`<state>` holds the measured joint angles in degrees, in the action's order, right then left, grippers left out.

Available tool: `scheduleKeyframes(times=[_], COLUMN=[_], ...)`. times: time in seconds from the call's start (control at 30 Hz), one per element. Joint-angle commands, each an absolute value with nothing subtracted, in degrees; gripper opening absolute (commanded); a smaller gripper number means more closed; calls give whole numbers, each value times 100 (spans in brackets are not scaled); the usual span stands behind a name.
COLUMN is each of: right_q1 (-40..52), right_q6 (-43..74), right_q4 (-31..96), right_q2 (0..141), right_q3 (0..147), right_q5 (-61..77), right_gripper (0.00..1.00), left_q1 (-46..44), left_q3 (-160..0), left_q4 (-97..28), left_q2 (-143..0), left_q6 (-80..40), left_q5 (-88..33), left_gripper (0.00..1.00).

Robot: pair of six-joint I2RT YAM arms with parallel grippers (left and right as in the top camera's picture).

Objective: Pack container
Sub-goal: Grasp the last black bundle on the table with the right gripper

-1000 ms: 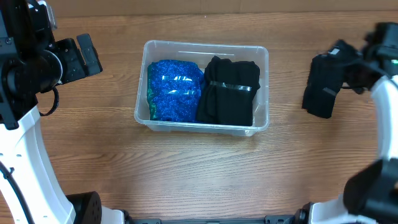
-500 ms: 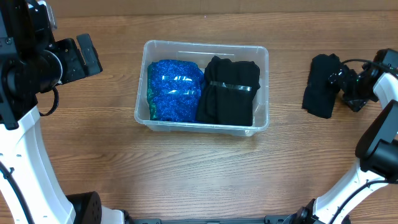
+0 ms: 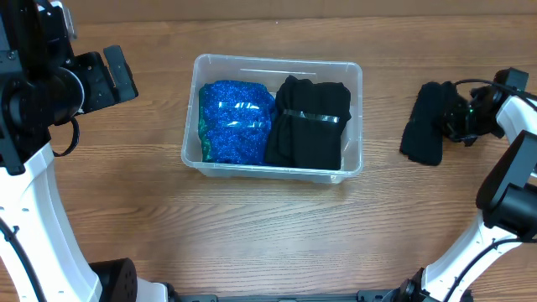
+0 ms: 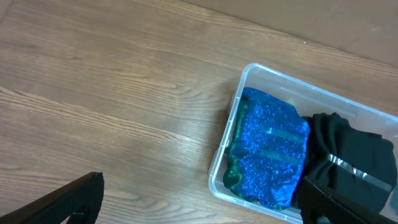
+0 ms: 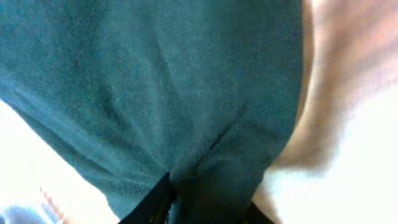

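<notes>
My right pincer (image 3: 455, 117) is closed on the near edge of a dark, limp piece of fabric (image 3: 422, 126). From above the fabric looks black. In my right wrist camera it fills the view with a dark greenish weave, pinched into a fold between my fingertips (image 5: 163, 202) at the bottom of that view. The rest of the fabric stretches away to the left of this pincer and lies low over the brown wood-grain desk (image 3: 268, 235); I cannot tell whether it touches the desk.

The clear plastic rectangular container with rounded corners (image 3: 277, 60) sits on the desk well to the left of my right pincer, between my two pincers and apart from both. Inside it, the half nearer my left pincer (image 3: 117, 77) holds a glittery blue bundle (image 3: 237, 120). The half nearer my right pincer holds a folded black cloth with a shiny clear band across it (image 3: 309, 124). The two lie side by side, touching.

My left pincer hangs above bare desk, off to the left of the container. Its fingers are spread wide apart with nothing between them.
</notes>
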<state>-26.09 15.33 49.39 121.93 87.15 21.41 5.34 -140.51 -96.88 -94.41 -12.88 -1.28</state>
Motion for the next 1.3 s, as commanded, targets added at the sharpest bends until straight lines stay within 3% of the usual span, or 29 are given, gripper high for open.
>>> scheduleKeyframes(times=[0.0, 0.3, 0.6, 0.67, 0.8, 0.83, 0.87, 1.1, 1.27], right_q1=[-2335, -593, 1441, 1505, 1173, 755, 622, 69, 56], right_q6=[1496, 1728, 2993, 3024, 3017, 2939, 2873, 2228, 2226], right_q4=[5216, 5697, 4991, 5061, 5308, 5389, 5426, 5905, 5846], right_q2=[11093, 8624, 8519, 8545, 8543, 8556, 8562, 8923, 9623], right_q3=[8753, 8750, 8735, 8735, 8735, 8735, 8735, 8580, 8383], right_q5=[2344, 3319, 2788, 2220, 1149, 1122, 1160, 913, 622], right_gripper=[24, 25, 25, 31, 57, 79, 83, 100, 97], left_q1=[561, 561, 561, 561, 561, 561, 561, 561, 561], left_q3=[-14064, -14064, -14064, -14064, -14064, -14064, -14064, -14064, -14064], left_q4=[-9679, -9679, -9679, -9679, -9677, -9679, -9679, -9679, -9679], left_q2=[-9461, -9461, -9461, -9461, -9461, -9461, -9461, -9461, -9461], left_q6=[-1155, -1155, -1155, -1155, -1155, -1155, -1157, -1155, -1155], left_q5=[-91, -89, -91, -89, -91, -91, -91, -89, -91], left_gripper=[100, 100, 100, 100, 100, 100, 100, 100, 100])
